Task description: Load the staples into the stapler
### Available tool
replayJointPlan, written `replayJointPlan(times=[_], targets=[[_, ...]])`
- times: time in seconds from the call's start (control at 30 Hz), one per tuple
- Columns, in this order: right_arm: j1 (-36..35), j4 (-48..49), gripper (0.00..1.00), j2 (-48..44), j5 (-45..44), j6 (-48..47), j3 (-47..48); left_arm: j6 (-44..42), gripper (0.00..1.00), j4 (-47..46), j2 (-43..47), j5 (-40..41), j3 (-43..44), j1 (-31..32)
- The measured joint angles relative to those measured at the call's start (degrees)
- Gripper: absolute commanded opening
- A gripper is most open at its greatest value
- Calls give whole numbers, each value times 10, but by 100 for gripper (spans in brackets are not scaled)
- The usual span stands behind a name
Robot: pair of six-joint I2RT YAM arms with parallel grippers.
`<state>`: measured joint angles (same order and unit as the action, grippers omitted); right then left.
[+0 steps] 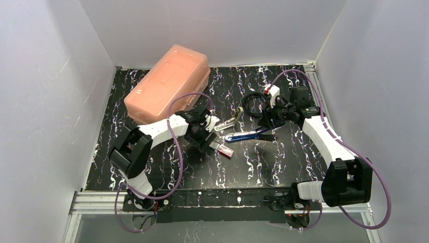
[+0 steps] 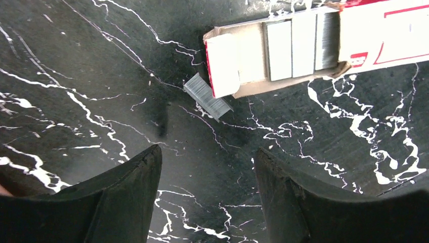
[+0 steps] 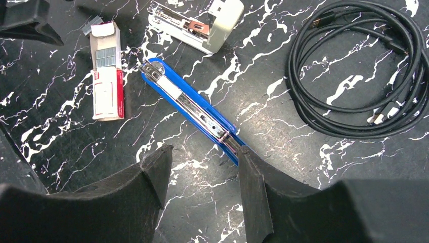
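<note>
The staples box (image 2: 283,50) lies on the black marbled mat with its tray pulled out, showing rows of grey staples. A loose strip of staples (image 2: 207,96) rests beside the tray's open end. My left gripper (image 2: 207,157) hovers just short of that strip, open and empty. In the top view the box (image 1: 223,150) sits right of the left gripper (image 1: 203,137). The blue stapler (image 3: 192,109) lies open with its metal rail up. My right gripper (image 3: 202,157) is open, and its right finger (image 3: 253,177) covers the stapler's near end, with nothing between the jaws.
A white and metal stapler part (image 3: 197,25) lies beyond the blue stapler, near the box (image 3: 107,71). A coiled black cable (image 3: 359,71) lies to the right. A large salmon-pink plastic case (image 1: 169,83) stands at the back left. White walls close in the mat.
</note>
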<state>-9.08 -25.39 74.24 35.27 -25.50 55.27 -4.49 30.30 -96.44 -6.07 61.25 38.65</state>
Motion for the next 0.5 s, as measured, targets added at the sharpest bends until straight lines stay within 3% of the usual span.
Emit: replayJointPlan(times=[0.5], targets=[[0,3,58,0,-4,-3,-10,72,55,4,-71,20,55,3]])
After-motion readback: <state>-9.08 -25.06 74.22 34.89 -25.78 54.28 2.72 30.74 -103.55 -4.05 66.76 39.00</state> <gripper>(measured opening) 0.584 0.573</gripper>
